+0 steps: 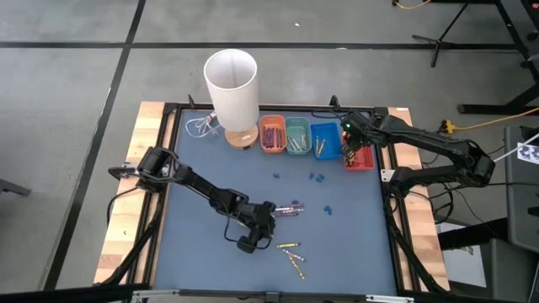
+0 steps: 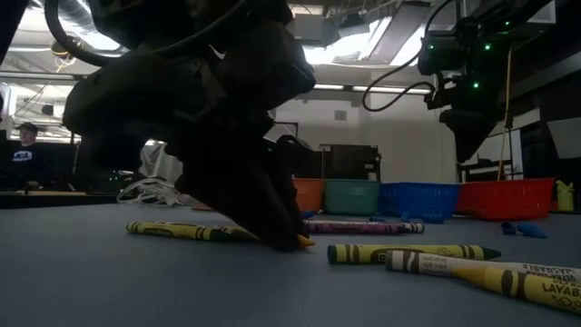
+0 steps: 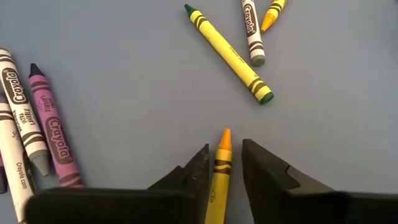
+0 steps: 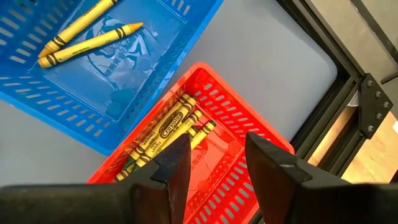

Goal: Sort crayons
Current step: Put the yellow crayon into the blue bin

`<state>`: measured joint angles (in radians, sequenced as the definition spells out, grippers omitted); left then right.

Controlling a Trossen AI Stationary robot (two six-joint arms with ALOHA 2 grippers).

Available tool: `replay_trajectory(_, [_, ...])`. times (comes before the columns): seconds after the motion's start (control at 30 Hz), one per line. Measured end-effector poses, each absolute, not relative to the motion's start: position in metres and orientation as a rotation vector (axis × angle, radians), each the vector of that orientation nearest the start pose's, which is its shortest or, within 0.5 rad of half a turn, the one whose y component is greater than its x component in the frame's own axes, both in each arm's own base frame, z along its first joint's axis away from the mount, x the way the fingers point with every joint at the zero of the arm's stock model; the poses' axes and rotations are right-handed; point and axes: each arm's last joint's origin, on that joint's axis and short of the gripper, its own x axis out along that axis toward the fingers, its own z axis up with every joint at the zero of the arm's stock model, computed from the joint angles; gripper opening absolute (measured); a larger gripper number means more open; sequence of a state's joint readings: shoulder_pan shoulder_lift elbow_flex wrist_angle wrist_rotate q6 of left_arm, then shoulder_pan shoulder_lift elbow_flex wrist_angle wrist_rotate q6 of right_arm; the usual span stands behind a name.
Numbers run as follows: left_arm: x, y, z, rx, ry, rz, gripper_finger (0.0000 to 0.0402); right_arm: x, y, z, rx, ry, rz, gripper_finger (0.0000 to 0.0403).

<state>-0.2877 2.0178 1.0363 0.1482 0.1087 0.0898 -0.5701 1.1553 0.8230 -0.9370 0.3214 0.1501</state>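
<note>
Yellow-orange crayon (image 3: 219,171) lies flat on the counter (image 1: 354,244) between the left gripper (image 1: 268,215) fingers, tip poking out past them. Fingers sit close on either side with slivers of blue showing, so closing in but I can't call it a grip yet; crayon not lifted.

Loose ones near that crayon: a yellow crayon with green ends (image 3: 229,55) just ahead of it, a pale crayon (image 3: 250,31) and another yellow one (image 3: 272,14) beyond. To the other side, a purple crayon (image 3: 53,127) and a white-wrapped one (image 3: 17,106) lying side by side. From overhead I count a small yellow cluster (image 1: 293,255) on the front side of the gripper and a purple pair (image 1: 290,208) right by it. So roughly half a dozen or more left on the counter, exact count unclear.

Done so far: row of trays along the back edge, well away from the crayon. Orange tray (image 1: 271,133) and teal tray (image 1: 296,135) both hold crayons, colours hard to read from here. Blue tray (image 4: 37,81) has two yellow ones, red tray (image 4: 224,106) has a bundle of yellow/olive ones.

Right gripper (image 4: 216,163) hovers over the red tray, fingers apart, nothing between them.

Small blue bits (image 1: 317,178) sit between the crayon and the trays. Not crayons. White cylinder (image 1: 231,88) stands at the left end of the tray row.

Judgement: past halfway, front cluster remaining.
</note>
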Motion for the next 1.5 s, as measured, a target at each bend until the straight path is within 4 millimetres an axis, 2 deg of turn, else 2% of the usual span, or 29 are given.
replay_trajectory(0.17, [0.369, -0.109, 0.099, 0.155, 0.82, -0.403, 0.0035, 0.158, -0.112, 0.231, 0.283, 1.239, -0.863, 0.0151])
replay_trajectory(0.33, [0.371, -0.108, 0.1, 0.155, 0.798, -0.395, 0.0014, 0.158, -0.112, 0.231, 0.283, 1.239, -0.863, 0.0151])
replay_trajectory(0.53, [0.376, -0.101, 0.101, 0.149, 0.763, -0.363, 0.0007, 0.158, -0.112, 0.231, 0.283, 1.239, -0.863, 0.0151])
replay_trajectory(0.77, [0.387, -0.082, 0.109, 0.125, 0.657, -0.283, 0.0007, 0.158, -0.112, 0.231, 0.282, 1.239, -0.863, 0.0151])
replay_trajectory(0.97, [0.402, -0.056, 0.129, 0.084, 0.447, -0.162, 0.0006, 0.158, -0.112, 0.231, 0.282, 1.239, -0.863, 0.0151])
replay_trajectory(1.3, [0.416, 0.005, 0.172, 0.054, 0.008, 0.117, 0.0009, 0.158, -0.112, 0.231, 0.282, 1.234, -0.864, 0.0151])
replay_trajectory(1.5, [0.432, 0.031, 0.198, -0.032, -0.094, 0.212, 0.0011, 0.159, -0.113, 0.232, 0.28, 1.218, -0.865, 0.0151])
